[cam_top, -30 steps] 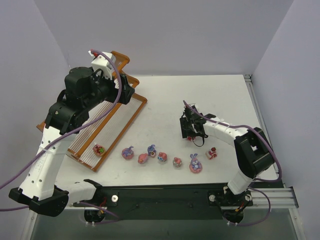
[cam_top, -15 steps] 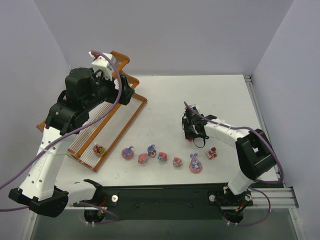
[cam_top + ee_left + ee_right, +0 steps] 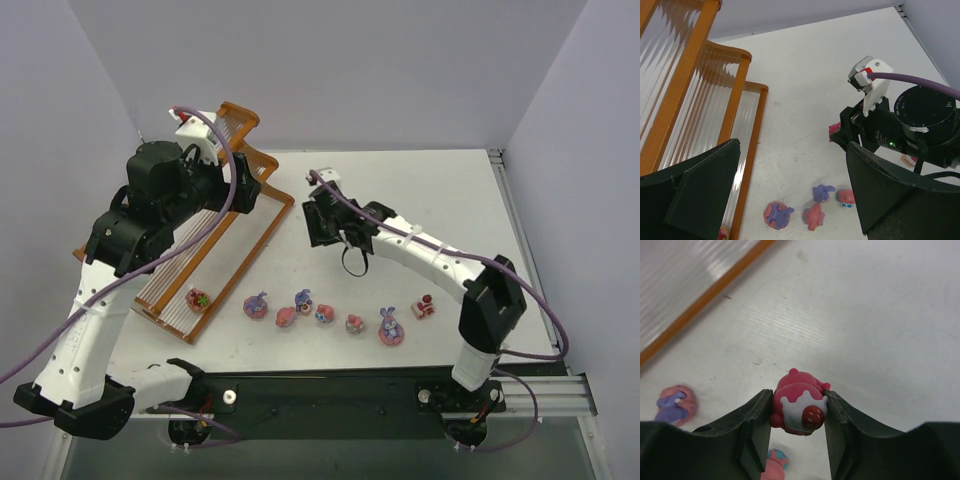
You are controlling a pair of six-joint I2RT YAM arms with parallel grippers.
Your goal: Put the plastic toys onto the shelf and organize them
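Note:
My right gripper [image 3: 322, 224] is shut on a pink-red toy with white icing and a strawberry [image 3: 799, 407], held above the table just right of the shelf [image 3: 262, 236]. The held toy also shows in the left wrist view [image 3: 834, 131]. My left gripper [image 3: 250, 188] hangs above the shelf's right side, open and empty, with wide-spread fingers [image 3: 695, 195]. One toy [image 3: 198, 298] lies on the shelf's lowest tier. Several toys lie in a row on the table, from a purple-topped one [image 3: 256, 306] to a small red and white one [image 3: 424, 306].
The shelf's orange frame [image 3: 735, 100] and its stepped rod tiers fill the left of the table. Its lower rail [image 3: 705, 297] runs close to the right gripper. Grey walls stand around the table. Purple cables trail from both wrists.
My right arm has swung left and away from me, from mid-table to beside the shelf, carrying the toy. My left arm has shifted only slightly.

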